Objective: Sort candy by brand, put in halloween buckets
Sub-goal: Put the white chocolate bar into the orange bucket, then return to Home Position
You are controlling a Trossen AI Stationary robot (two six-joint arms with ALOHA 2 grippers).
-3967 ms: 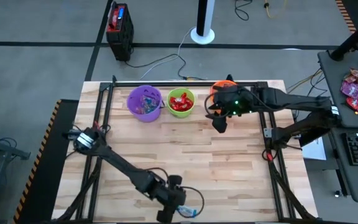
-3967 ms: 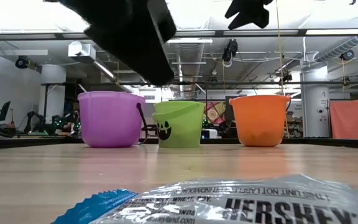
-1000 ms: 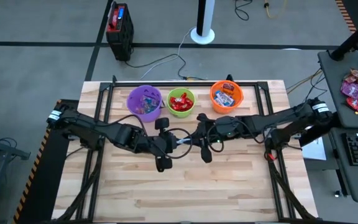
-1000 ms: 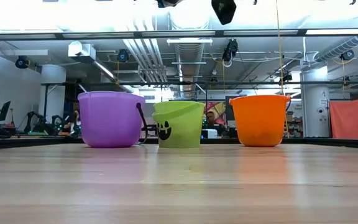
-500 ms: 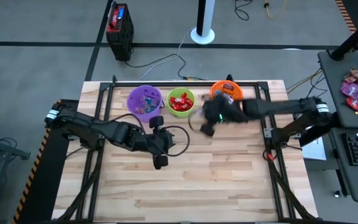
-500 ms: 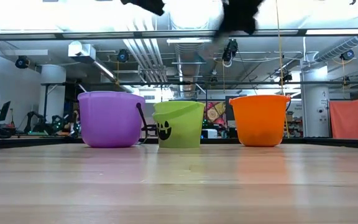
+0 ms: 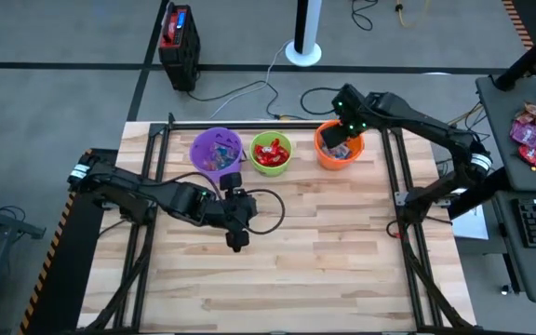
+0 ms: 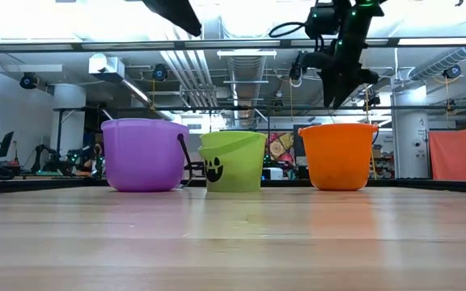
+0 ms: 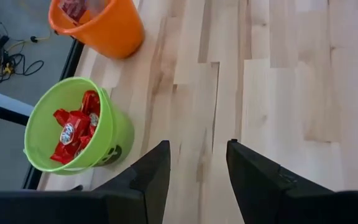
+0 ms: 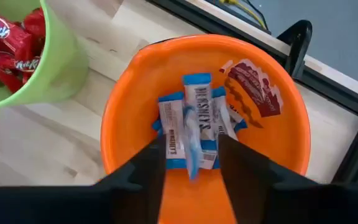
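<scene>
I have the table [image 7: 342,261] bare in front; along its 12 o'clock edge stand the purple bucket [image 7: 216,154], the green bucket [image 7: 271,154] of red candy [image 9: 73,127], and the orange bucket [image 7: 328,155]. My right gripper [image 10: 190,160] hangs over the orange one, fingers apart, blue-and-white bars [image 10: 197,118] below. My left gripper [image 9: 196,168], fingers apart and empty, hovers mid-table.

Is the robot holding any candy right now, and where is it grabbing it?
No. The right gripper is open over the orange bucket, a blue-and-white bar dropping between its fingers. The left gripper is open and empty.
</scene>
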